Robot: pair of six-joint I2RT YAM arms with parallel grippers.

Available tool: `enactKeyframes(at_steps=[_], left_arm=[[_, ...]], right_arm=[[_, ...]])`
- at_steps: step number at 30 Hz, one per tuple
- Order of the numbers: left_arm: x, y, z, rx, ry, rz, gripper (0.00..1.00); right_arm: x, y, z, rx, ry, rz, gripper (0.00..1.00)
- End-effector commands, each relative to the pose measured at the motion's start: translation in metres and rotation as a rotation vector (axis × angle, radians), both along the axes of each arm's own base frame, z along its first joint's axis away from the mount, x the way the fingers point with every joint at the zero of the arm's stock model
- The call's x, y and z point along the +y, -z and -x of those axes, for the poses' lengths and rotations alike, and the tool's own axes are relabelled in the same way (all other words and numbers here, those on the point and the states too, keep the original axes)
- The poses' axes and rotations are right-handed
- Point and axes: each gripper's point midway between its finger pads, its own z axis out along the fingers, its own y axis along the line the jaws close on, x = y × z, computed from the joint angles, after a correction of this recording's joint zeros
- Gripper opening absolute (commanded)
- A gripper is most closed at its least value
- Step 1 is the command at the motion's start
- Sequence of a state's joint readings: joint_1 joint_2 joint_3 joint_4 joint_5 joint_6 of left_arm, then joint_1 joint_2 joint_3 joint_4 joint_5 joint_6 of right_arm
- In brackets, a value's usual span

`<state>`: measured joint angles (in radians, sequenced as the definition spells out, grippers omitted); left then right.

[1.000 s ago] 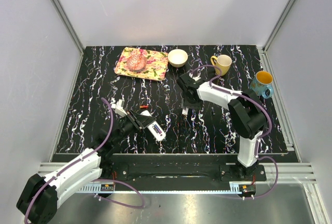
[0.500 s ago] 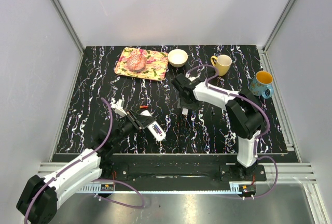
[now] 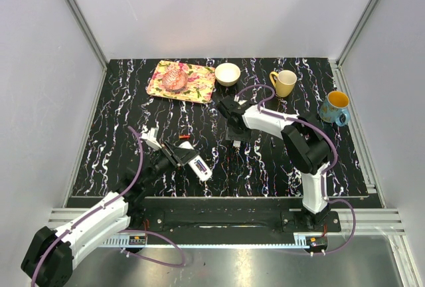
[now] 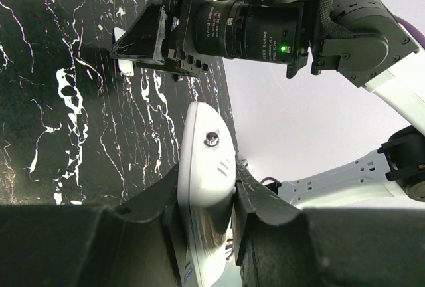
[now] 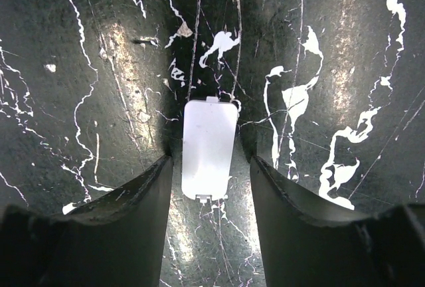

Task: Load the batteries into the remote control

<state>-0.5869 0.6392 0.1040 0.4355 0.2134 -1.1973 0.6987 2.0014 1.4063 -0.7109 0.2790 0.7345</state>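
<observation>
My left gripper point(image 4: 206, 184) is shut on the white remote control point(image 4: 206, 154) and holds it on edge above the table; in the top view the remote point(image 3: 199, 165) sticks out toward the right from that gripper point(image 3: 184, 159). My right gripper point(image 5: 211, 162) is open and pointing down, its fingers either side of the small flat white cover piece point(image 5: 209, 146), which lies on the table. In the top view this gripper point(image 3: 234, 134) is at mid-table over the cover point(image 3: 236, 144). A tiny reddish battery point(image 3: 182, 138) lies just beyond the remote. A second, dark battery lies to the right of the cover.
At the back stand a floral tray point(image 3: 196, 88) with a pink object, a white bowl point(image 3: 228, 73) and a yellow mug point(image 3: 284, 82). A blue mug point(image 3: 335, 106) stands at the right. A small white piece point(image 3: 151, 135) is part of the left arm's wrist.
The right arm's wrist has swung left and slightly toward the front while its fingers stay over the cover. The left arm, the remote and the cover have not moved.
</observation>
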Motion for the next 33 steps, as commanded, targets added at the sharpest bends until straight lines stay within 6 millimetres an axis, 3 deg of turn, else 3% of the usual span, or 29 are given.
enactKeyframes(at_steps=[1,14,22,28,33], left_arm=[[-0.002,-0.016,0.001,-0.058,0.014,0.042,0.0],[-0.002,-0.014,0.002,-0.053,0.017,0.041,0.0],[-0.002,-0.014,0.002,-0.053,0.02,0.035,0.0],[-0.002,-0.015,0.0,-0.052,0.016,0.028,0.0],[-0.003,-0.022,-0.009,-0.062,-0.009,0.025,0.0]], right_arm=[[0.003,0.0,-0.003,-0.011,-0.003,0.014,0.55],[0.0,0.016,0.011,0.033,-0.001,0.001,0.42],[-0.002,0.02,0.017,0.04,0.002,-0.015,0.27],[-0.006,0.0,0.022,0.009,-0.029,-0.033,0.14],[-0.016,-0.05,0.042,-0.05,-0.119,-0.105,0.01]])
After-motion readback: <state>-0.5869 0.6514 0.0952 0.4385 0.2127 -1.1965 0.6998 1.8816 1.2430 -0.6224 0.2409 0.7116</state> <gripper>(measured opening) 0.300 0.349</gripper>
